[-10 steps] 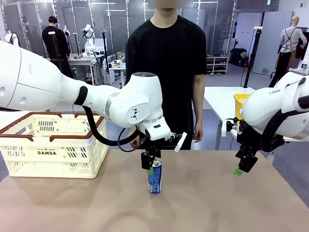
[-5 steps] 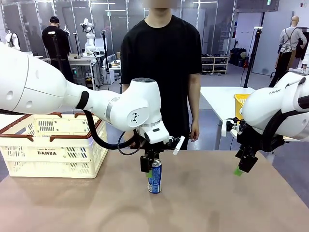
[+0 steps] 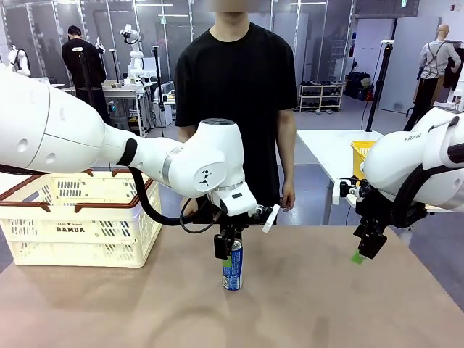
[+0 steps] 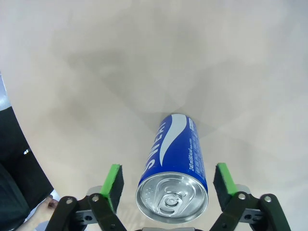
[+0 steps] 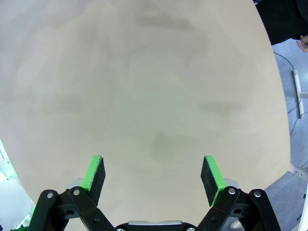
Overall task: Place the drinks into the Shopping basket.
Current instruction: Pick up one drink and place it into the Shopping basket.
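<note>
Lowered since prev. frame: your left gripper (image 3: 231, 250) now straddles the blue can (image 3: 233, 268), upright mid-desk; jaws partly closed, pads just clear of it, nothing held yet. Right gripper (image 3: 365, 250) hangs wide open, empty. Shopping basket (image 3: 80, 230) waits far left.

Left pincer (image 4: 166, 185) pointing down, fingers parted, right pincer (image 5: 153, 178) raised, spread wide
</note>
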Available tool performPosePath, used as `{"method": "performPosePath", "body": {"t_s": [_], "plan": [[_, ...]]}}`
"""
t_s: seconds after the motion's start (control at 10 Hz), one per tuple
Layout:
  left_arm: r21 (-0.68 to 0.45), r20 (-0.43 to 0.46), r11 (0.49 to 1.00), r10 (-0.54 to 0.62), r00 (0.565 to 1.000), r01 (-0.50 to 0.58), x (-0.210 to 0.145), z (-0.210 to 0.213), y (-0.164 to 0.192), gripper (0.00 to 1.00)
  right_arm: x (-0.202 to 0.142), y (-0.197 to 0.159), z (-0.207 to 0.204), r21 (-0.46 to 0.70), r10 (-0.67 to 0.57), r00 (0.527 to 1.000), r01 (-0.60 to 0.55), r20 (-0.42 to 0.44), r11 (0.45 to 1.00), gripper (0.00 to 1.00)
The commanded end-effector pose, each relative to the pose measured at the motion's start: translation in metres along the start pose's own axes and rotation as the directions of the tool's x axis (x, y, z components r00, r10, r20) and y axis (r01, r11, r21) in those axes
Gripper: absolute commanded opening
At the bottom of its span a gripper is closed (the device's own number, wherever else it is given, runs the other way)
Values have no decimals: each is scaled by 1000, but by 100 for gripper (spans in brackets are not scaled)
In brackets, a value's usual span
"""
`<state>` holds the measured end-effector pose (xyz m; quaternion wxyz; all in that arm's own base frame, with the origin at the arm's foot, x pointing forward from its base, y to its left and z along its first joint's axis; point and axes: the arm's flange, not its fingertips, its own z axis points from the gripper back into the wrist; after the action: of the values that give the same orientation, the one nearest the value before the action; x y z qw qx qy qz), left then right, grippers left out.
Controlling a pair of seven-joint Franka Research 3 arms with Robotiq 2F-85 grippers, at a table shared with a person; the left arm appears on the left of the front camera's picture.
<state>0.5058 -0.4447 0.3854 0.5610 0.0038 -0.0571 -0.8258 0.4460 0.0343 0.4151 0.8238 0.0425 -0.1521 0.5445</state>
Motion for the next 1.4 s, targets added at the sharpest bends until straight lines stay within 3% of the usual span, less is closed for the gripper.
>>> {"method": "performPosePath", "body": {"t_s": [0.0, 0.8, 1.3], "plan": [[10, 27, 1000, 14, 1000, -15, 2, -1, 0, 81, -1, 2, 1, 4, 4, 1000, -4, -6, 1000, 100], [-29, 6, 1000, -2, 1000, 3, 9, 3, -5, 5, -1, 2, 1, 4, 4, 1000, -4, -6, 1000, 100], [56, 15, 998, 5, 1000, -6, -8, 79, -43, 5, -1, 2, 1, 4, 4, 1000, -4, -6, 1000, 100]]}}
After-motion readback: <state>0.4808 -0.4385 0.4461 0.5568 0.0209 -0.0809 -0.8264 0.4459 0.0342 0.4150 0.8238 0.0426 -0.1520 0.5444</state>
